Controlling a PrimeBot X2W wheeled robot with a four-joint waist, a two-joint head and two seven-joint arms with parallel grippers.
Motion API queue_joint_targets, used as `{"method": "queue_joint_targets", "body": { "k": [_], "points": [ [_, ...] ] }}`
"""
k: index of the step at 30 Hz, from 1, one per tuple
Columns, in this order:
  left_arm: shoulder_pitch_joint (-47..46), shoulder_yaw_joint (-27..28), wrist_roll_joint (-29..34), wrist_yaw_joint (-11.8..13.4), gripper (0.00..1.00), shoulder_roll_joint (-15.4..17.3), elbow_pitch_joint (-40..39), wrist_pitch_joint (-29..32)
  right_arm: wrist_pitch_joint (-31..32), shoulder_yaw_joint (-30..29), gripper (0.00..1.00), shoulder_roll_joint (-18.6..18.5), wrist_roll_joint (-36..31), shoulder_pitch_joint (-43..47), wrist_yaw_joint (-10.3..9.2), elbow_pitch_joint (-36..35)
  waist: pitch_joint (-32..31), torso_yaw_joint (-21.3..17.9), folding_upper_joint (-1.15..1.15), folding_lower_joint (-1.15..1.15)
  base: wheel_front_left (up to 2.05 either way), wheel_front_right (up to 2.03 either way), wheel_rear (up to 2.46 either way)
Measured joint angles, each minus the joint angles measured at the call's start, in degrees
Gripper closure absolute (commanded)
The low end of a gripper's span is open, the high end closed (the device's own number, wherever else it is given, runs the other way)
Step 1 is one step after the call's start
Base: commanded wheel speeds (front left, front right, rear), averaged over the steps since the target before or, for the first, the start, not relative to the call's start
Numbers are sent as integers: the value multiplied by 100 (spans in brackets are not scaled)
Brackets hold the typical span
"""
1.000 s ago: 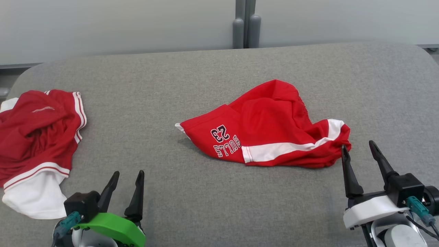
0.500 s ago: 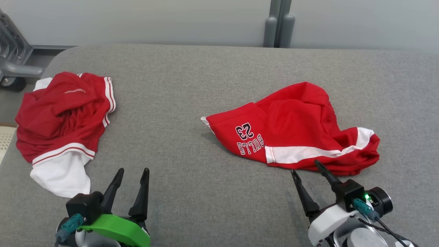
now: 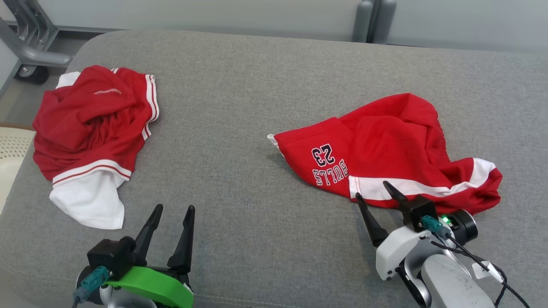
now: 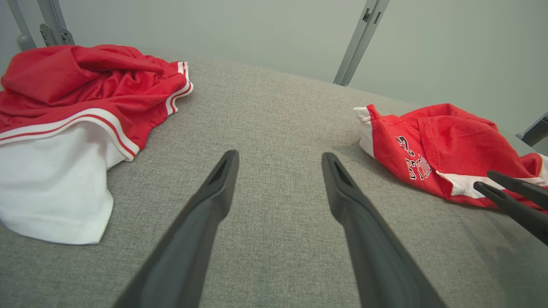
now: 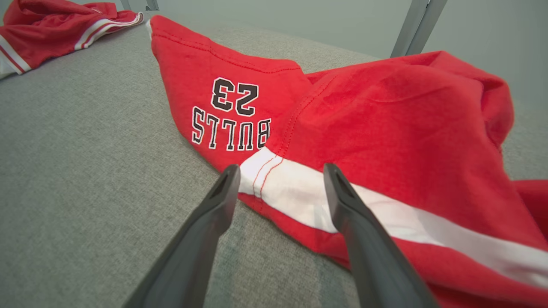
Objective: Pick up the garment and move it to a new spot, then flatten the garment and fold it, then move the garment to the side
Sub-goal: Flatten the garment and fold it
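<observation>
Red garment [image 3: 385, 141] [image 4: 445, 141] [image 5: 385, 119] lies on the grey padded surface [image 3: 239, 179], right of centre in head view, crumpled, not flat. Long axis runs approx. left-right, w/ the right end slanting nearer the robot. Left end is a flat leg panel w/ a white hem corner pointing to the robot's left. Far side is bunched into a hump; right end is rumpled. "BULLS 23" print reads upside down from the head and right wrist views. A white stripe runs along the near edge.

Right pincer [image 3: 371, 190] [image 5: 281, 167] [image 4: 483, 179] is at the garment's near edge, below the print, fingers spread wide, pinching nothing. One finger is over the white stripe, the other over grey fabric just beside the edge. Can't tell if the tips touch cloth.

Left pincer [image 3: 175, 207] [image 4: 279, 155] is also spread, empty, over bare grey surface at lower left, well apart from the garment.

A 2nd red-and-white garment [image 3: 90, 132] [image 4: 77, 85] [image 5: 51, 25] sits heaped at the far-left edge of the surface, white part nearest the robot.
</observation>
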Motion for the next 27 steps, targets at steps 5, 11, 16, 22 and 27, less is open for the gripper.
{"method": "queue_joint_targets", "body": {
  "k": [5,11,16,22,27],
  "points": [
    [-1,12,0,0,0,-7,-44,0,0,36,0,34,-37,-175,-2,242,116,88,0,0,0,0,0],
    [-5,47,11,0,0,-79,-90,0,-8,37,0,81,-36,-391,-4,531,257,207,0,0,0,0,0],
    [-5,107,14,0,0,-112,-107,0,-11,75,30,88,-36,-476,-2,770,329,257,0,0,0,0,0],
    [-5,134,14,1,0,-134,-107,0,-60,99,74,97,-36,-533,2,945,337,234,0,0,0,0,0],
    [-7,183,15,1,0,-154,-105,-1,-70,185,100,99,-36,-592,68,998,328,195,0,0,0,0,0]
  ]
}}
